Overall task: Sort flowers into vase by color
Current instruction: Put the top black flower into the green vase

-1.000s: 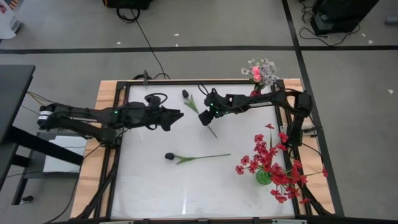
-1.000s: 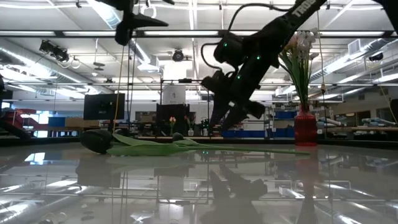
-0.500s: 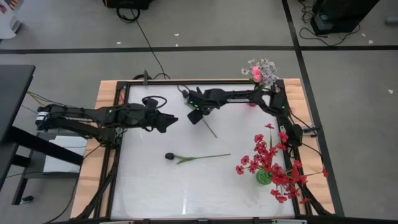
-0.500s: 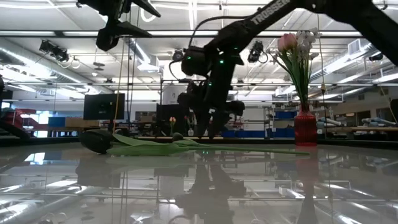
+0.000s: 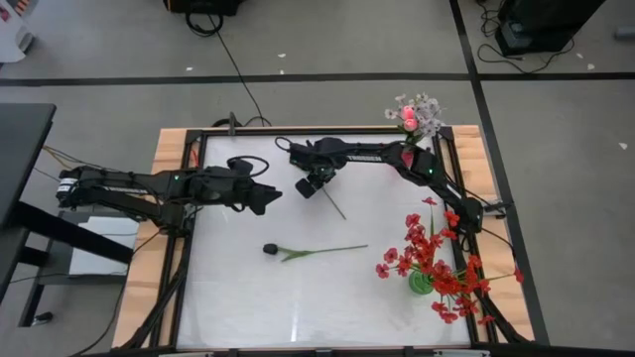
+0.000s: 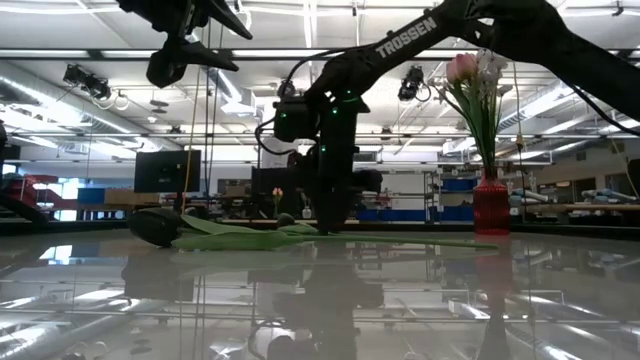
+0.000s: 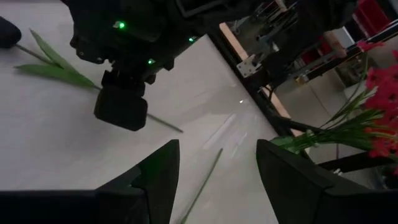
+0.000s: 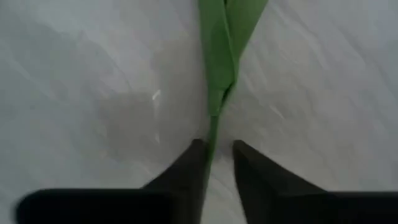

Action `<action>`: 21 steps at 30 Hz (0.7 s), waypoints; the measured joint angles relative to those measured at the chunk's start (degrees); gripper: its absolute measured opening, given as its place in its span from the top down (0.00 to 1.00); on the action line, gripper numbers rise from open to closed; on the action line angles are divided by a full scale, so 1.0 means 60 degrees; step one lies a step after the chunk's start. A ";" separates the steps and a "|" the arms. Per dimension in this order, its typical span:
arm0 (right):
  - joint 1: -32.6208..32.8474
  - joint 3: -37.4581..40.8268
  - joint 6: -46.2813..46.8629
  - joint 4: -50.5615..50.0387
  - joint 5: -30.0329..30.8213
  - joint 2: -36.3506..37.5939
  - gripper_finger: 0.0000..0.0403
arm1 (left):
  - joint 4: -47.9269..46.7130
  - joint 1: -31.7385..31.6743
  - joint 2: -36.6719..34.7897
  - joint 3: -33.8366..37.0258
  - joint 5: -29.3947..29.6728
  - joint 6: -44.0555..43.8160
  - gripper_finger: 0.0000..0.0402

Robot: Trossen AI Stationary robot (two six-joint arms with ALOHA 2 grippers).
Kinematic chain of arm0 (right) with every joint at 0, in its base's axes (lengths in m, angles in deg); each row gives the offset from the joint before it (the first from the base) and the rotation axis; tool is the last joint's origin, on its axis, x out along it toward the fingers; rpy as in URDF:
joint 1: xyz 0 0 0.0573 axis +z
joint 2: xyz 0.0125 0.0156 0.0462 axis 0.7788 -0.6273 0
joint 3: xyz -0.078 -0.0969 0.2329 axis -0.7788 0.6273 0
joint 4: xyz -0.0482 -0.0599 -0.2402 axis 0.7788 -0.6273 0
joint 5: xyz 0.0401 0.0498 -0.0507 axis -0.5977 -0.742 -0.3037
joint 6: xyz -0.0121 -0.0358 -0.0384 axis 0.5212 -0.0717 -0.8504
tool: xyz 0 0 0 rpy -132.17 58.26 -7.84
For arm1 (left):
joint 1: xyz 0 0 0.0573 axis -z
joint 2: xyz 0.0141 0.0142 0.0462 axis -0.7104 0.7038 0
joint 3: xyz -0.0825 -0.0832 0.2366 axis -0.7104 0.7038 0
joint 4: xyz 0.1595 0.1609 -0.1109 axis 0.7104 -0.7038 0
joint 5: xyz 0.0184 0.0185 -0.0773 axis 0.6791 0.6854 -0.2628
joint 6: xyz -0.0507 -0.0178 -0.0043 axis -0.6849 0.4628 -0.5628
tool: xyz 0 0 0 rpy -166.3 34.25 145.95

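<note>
— How is the right gripper point(image 8: 214, 163) placed?
— It is set low on the table point(image 5: 238, 297), fingers a little apart, with the stem of a dark flower point(image 8: 219, 81) between them, not yet squeezed.
— And the stem's line?
— It runs slantwise, from back left to front right. The left gripper point(image 7: 214, 165) is held open nearby.

A white table point(image 5: 238, 297) with a wooden rim sits on grey floor crossed by black tape point(image 5: 298, 77) (a cable point(image 5: 238, 74) trails over it).
</note>
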 joint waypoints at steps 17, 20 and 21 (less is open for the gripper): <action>0.0106 -0.0047 0.0299 0.1336 -0.0079 0.2248 0.99 | -0.0538 -0.0025 -0.0047 0.0000 0.0044 0.0396 0.46; 0.0124 -0.0038 0.0386 0.2069 0.0335 0.3155 0.99 | -0.0518 -0.0018 -0.0049 0.0000 0.0157 0.0746 0.46; 0.0167 -0.0034 0.0179 0.2355 0.0485 0.3460 0.99 | -0.0477 -0.0018 -0.0050 0.0000 0.0193 0.0933 0.46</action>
